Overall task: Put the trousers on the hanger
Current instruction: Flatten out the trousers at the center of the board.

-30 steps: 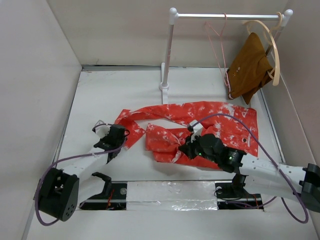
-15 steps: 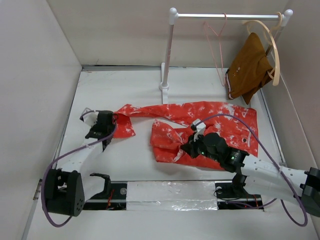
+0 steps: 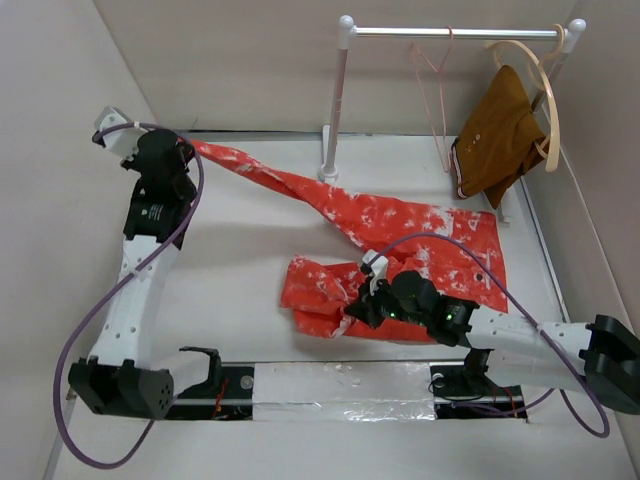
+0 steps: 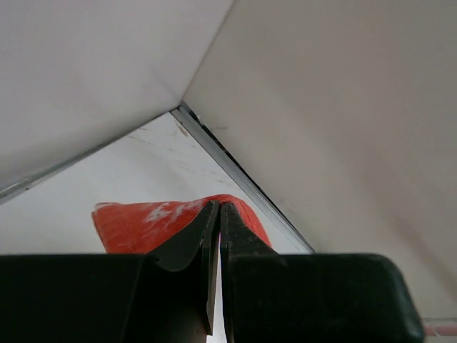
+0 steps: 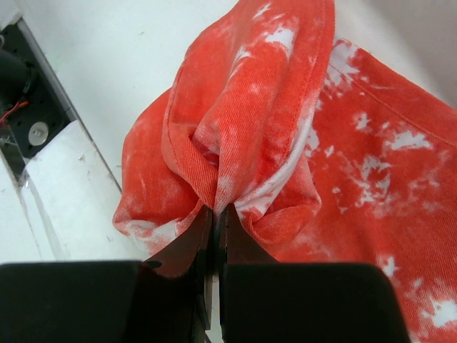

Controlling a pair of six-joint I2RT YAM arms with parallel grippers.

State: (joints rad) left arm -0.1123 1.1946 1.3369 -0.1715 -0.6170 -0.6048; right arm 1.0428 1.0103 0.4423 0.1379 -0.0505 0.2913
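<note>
The red-orange trousers (image 3: 400, 225) with white blotches lie on the table. One leg stretches taut up to the far left corner. My left gripper (image 3: 178, 150) is shut on the end of that leg, seen as red cloth (image 4: 153, 225) in the left wrist view, and holds it raised by the left wall. My right gripper (image 3: 362, 305) is shut on a bunched fold of the other leg (image 5: 243, 143) near the table's middle front. The thin pink wire hanger (image 3: 433, 95) hangs on the rail at the back right, apart from both grippers.
A white rail (image 3: 455, 32) on a post (image 3: 335, 110) stands at the back. A brown garment (image 3: 497, 135) on a pale wooden hanger (image 3: 545, 80) hangs at its right end. White walls close in on the left, back and right.
My left gripper has lifted and swung to the far left corner, pulling one trouser leg out straight. My right gripper has slid slightly left and nearer with its bunched fold.
</note>
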